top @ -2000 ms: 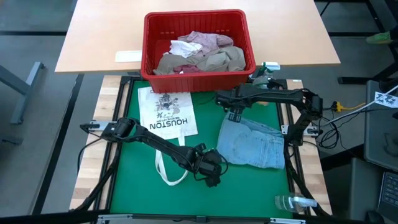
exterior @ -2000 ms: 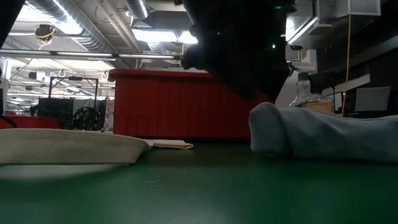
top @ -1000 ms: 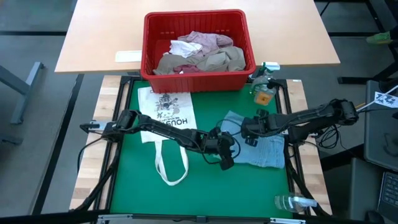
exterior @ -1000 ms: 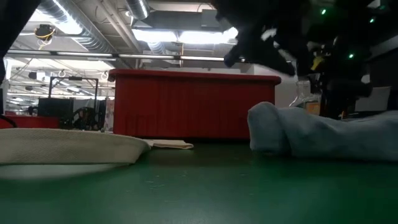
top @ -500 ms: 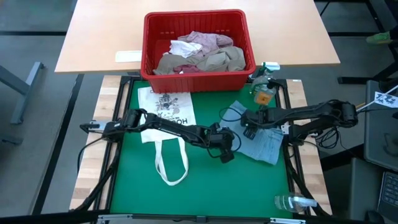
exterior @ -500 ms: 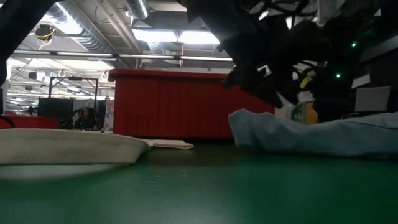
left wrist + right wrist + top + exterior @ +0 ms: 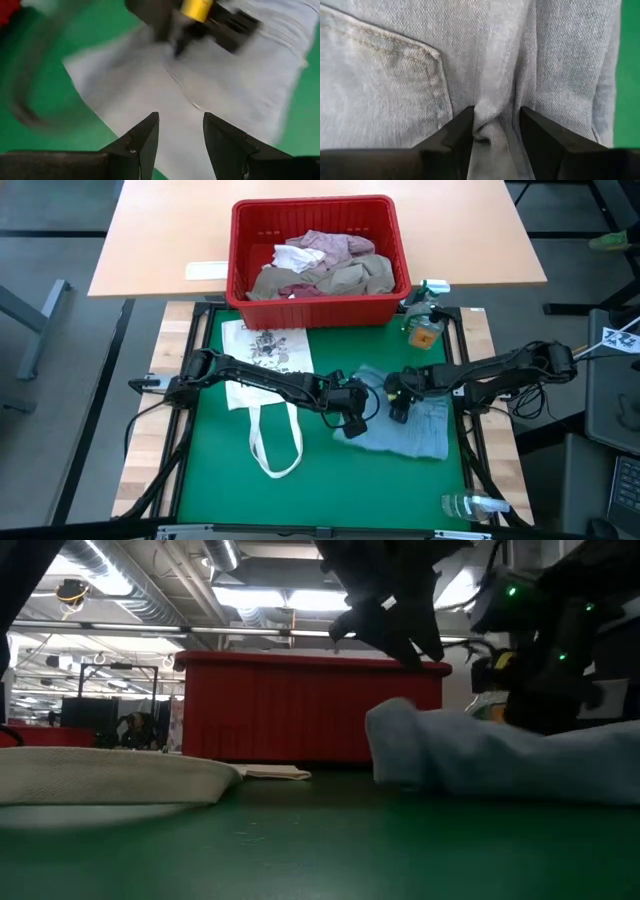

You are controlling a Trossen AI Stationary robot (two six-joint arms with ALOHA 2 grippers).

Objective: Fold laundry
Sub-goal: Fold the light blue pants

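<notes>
Right gripper's open fingers straddle a fold of the jeans (image 7: pixel 412 423), which lie on the green mat (image 7: pixel 330 480) right of centre. I see the left gripper (image 7: pixel 180 131) parted and empty well above their near-left edge.

Red basket (image 7: pixel 318 255) sits beyond the fingers on the bench (image 7: pixel 160 235), printed tote bag (image 7: pixel 262 360) left, spray bottle (image 7: pixel 478 505) nearer.

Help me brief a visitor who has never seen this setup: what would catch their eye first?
Probably the red basket of crumpled clothes at the table's far edge. Then the light blue jeans on the green mat, right of centre, where the left gripper and right gripper meet; the right one's open fingers straddle a denim fold. A white tote bag lies to the left.
</notes>
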